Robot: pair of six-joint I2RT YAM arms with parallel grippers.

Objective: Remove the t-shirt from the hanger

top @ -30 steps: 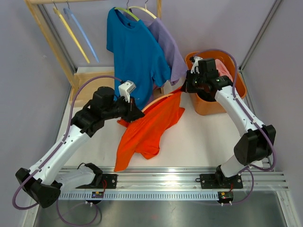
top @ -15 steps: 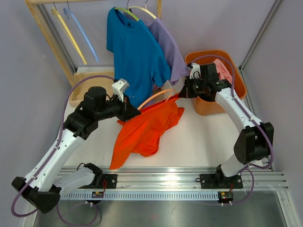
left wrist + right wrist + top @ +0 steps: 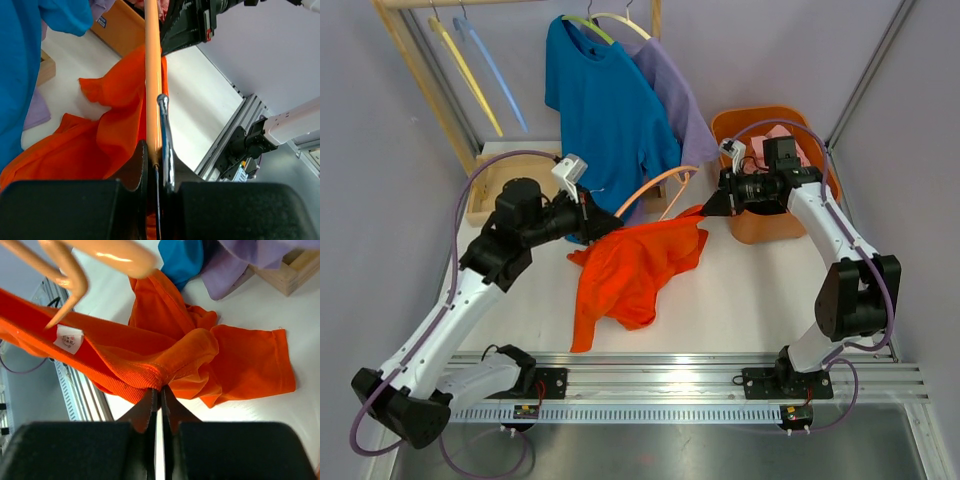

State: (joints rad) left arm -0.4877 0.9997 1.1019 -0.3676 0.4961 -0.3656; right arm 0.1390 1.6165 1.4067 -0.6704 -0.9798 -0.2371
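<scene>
At the near edge, the aluminium rail (image 3: 670, 372) is bordered by a strip of bare white table (image 3: 750, 290), and open room is left on either side of the orange t-shirt (image 3: 635, 262). The shirt's hem is trailed toward the rail, while its body is heaped on the table between the two arms. The left arm is bent at the elbow and reached in from the left. The left gripper (image 3: 156, 150) is seen with its fingers closed on the orange hanger (image 3: 658, 185), which is held tilted above the shirt. The right arm is stretched in from the right with its wrist turned toward the middle. The right gripper (image 3: 160, 389) is pinched shut on the shirt's ribbed collar, which is raised off the table. Just behind that arm the orange bin (image 3: 760, 228) is set. Farther back, the blue t-shirt (image 3: 605, 110) and the lilac t-shirt (image 3: 672, 95) are hung close to the hanger's upper end, so little room is left there.
</scene>
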